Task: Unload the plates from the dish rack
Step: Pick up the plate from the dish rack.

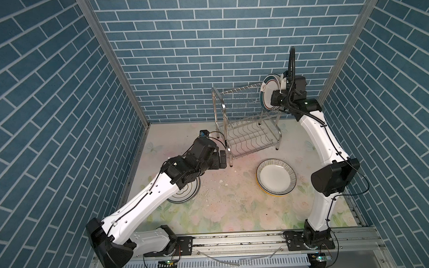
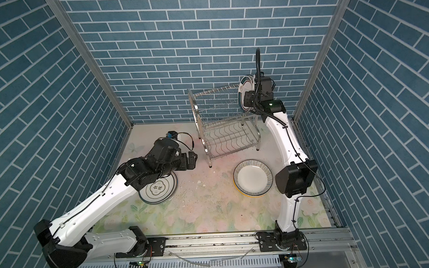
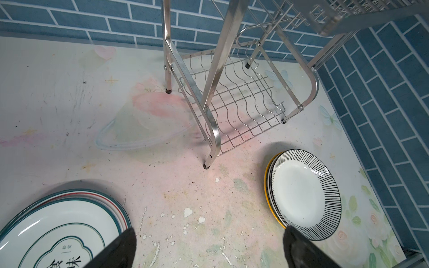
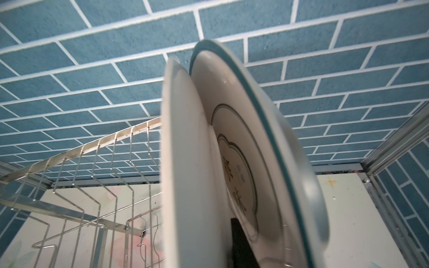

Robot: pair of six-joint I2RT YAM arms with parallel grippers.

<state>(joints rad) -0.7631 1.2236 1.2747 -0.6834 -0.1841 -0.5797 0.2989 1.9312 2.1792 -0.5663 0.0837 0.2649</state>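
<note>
Plates, round white ceramic, green-banded (image 4: 267,139): two upright in your shiny steel wire dish rack (image 1: 245,128), prong-held. Right gripper (image 1: 282,83): one finger (image 4: 239,246) between them, likely singling one out; grip unclear. Left gripper (image 3: 209,250): spread wide, empty.

You see blue brick-pattern walls (image 1: 205,54) on three sides in both top views, joined by grey metal corner posts (image 1: 111,59). Tabletop (image 1: 223,212), lower centre: pale floral print, scuffed and speckled. Light even, shadows soft.

L arm low, L claw (image 3: 209,253) wide apart; R arm up high, R claw (image 1: 281,86) state unclear.
</note>
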